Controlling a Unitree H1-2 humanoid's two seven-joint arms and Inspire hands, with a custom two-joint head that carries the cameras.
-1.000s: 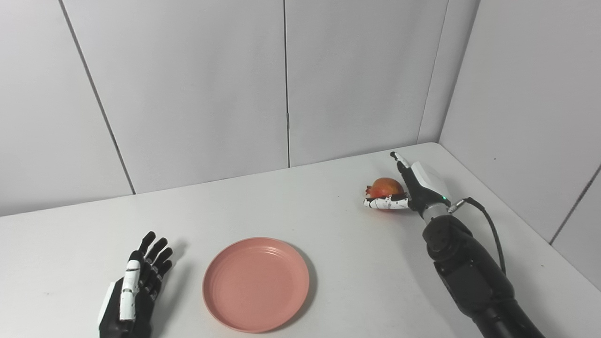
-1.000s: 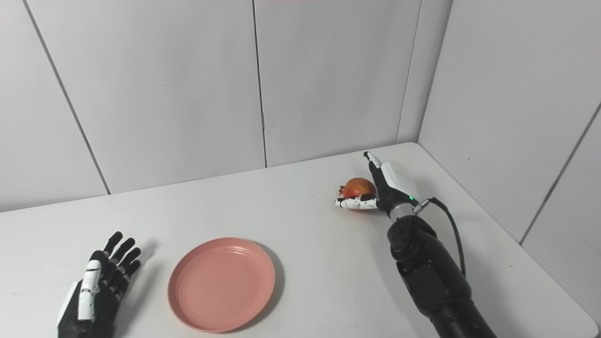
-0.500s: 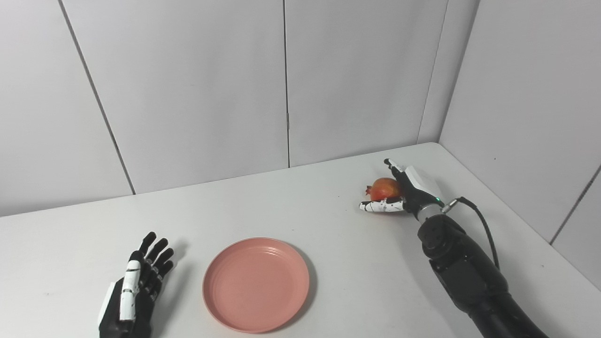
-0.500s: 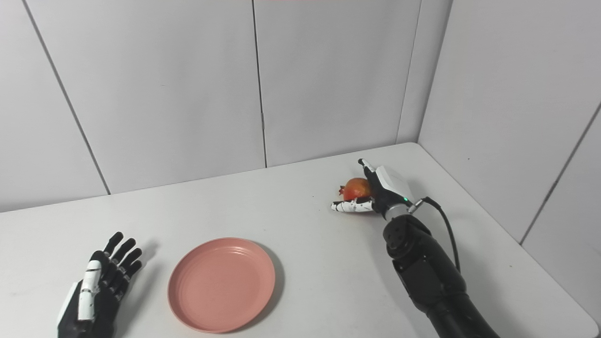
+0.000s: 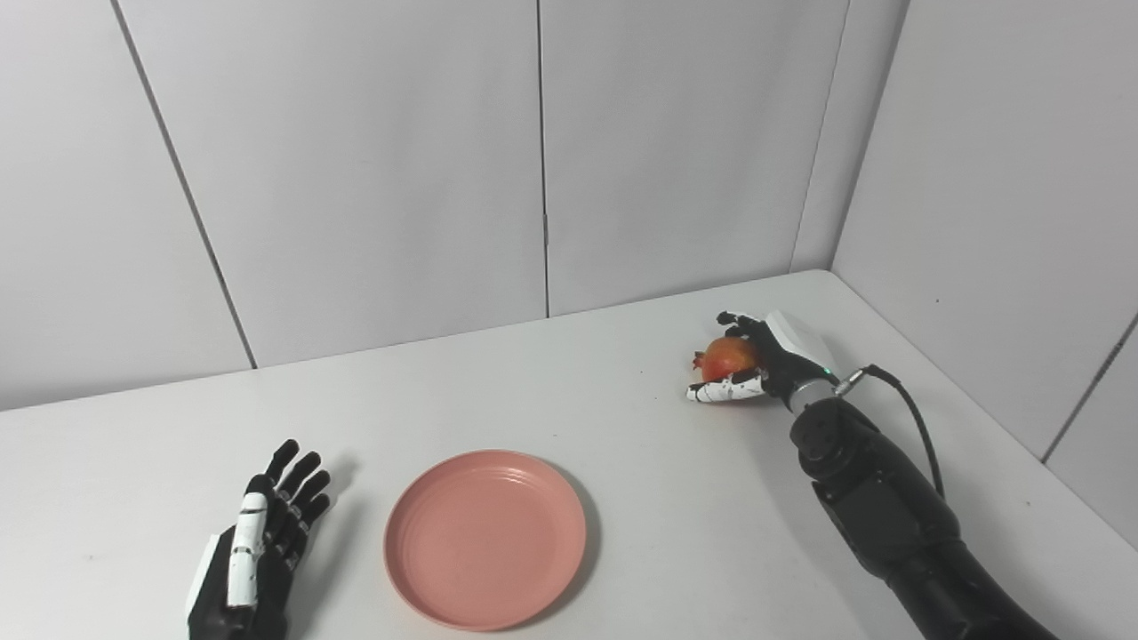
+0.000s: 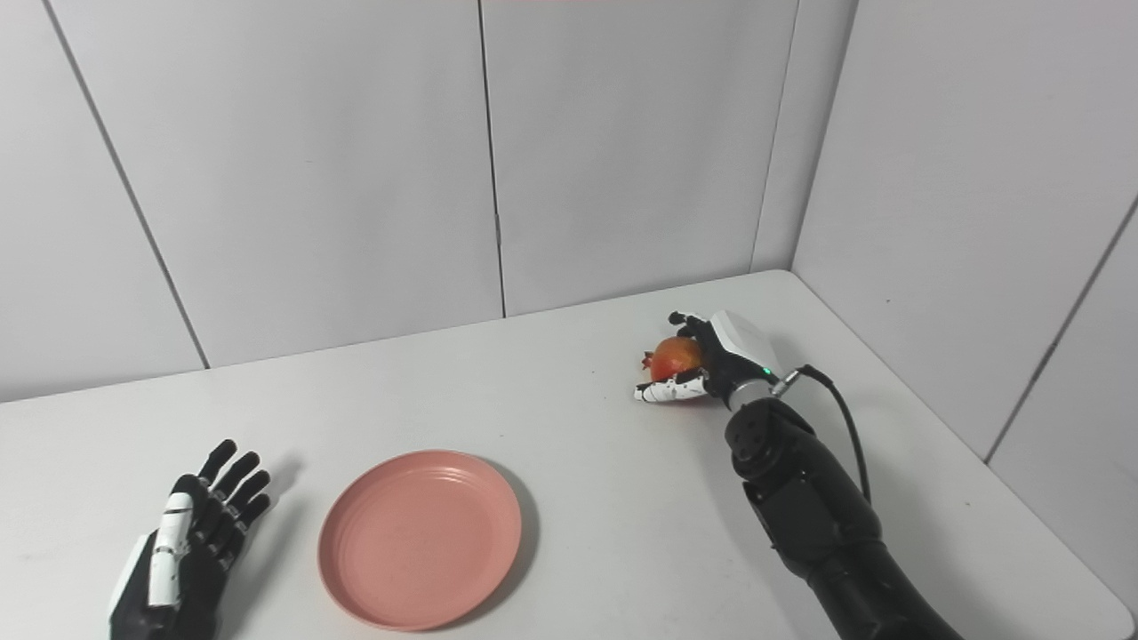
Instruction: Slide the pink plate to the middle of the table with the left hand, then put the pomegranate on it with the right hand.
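- Pomegranate (image 5: 727,354) on the white table (image 5: 622,427), far right side, well apart from the plate; calyx end pointing left. Right half hidden behind the hand, underside hidden by the thumb.
- Right hand (image 5: 766,360) around the pomegranate: dark fingers (image 5: 736,320) partly curled over the top and far side, white thumb (image 5: 722,389) lying along the near side at table level. Still closing on the fruit. Whether the fruit is off the surface: cannot tell.
- Fingertips on the far side of the fruit mostly out of sight.
- Right forearm black, entering from the bottom right corner, cut off by the picture edge; black cable (image 5: 916,418) looping from the wrist.
- Pink plate (image 5: 484,537) flat on the table, near the front edge, about mid-width, with nothing on it.
- Left hand (image 5: 258,542) resting just left of the plate, not touching it; fingers spread and extended, holding nothing. Wrist and arm cut off at the bottom edge.
- Background: grey wall panels (image 5: 356,160), with seams visible.
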